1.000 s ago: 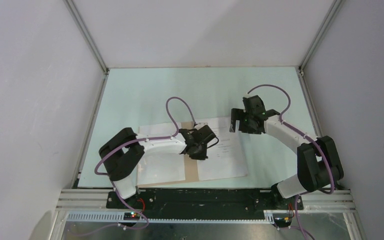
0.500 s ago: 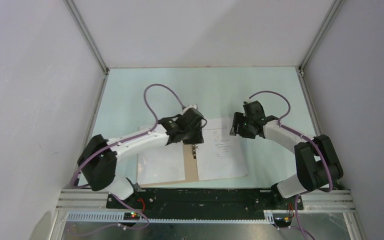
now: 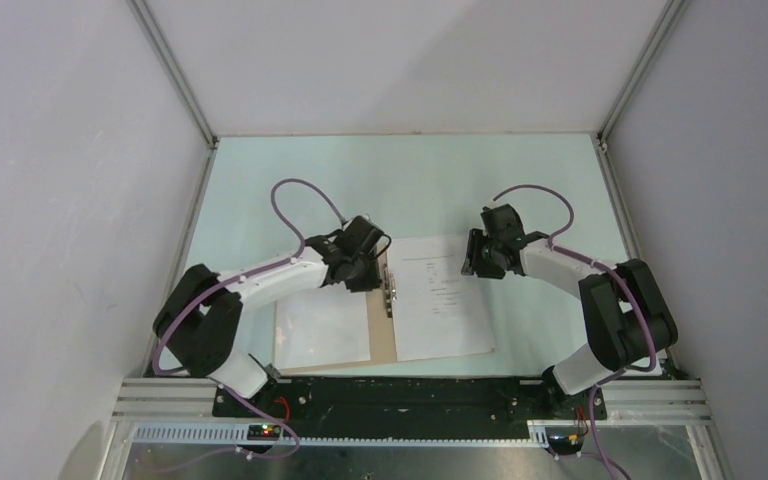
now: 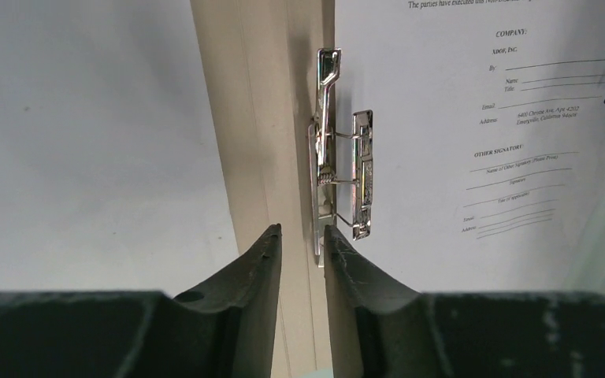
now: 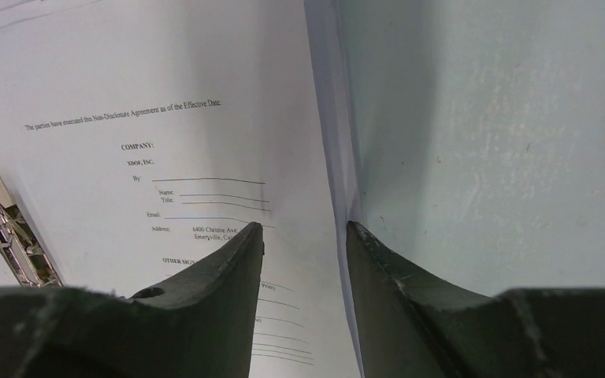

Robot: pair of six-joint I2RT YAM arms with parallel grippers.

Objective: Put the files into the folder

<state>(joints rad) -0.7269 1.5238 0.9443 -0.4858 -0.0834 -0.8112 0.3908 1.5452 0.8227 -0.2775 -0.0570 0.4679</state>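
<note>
Fingers (image 4: 261,264) of the left gripper (image 4: 302,236) are set narrow, with a slim gap left between them, and are lined up with the near end of the metal spine clip (image 4: 339,173). The clip's lever is seen just past the tips, and contact cannot be judged. That placement is read as preparation for working the lever.

The right gripper (image 5: 303,228) is held about half open. Its fingers (image 5: 224,272) are set astride the right edge of the printed sheet (image 5: 205,118), one over paper and one over bare table (image 5: 480,118). Nothing is pinched, and the pose is judged to be for steadying or squaring that edge.

The folder (image 3: 384,340) is laid open and flat at the near middle of the table. Only its tan spine strip is exposed, since a blank sheet (image 3: 320,330) covers the left leaf and the printed sheet the right. The files (image 3: 430,320) are thus already laid inside; whether the clip bears on them cannot be told.

The table top is pale green and matte, and is enclosed by plain white walls (image 3: 410,60) and aluminium corner posts (image 3: 175,75).
</note>
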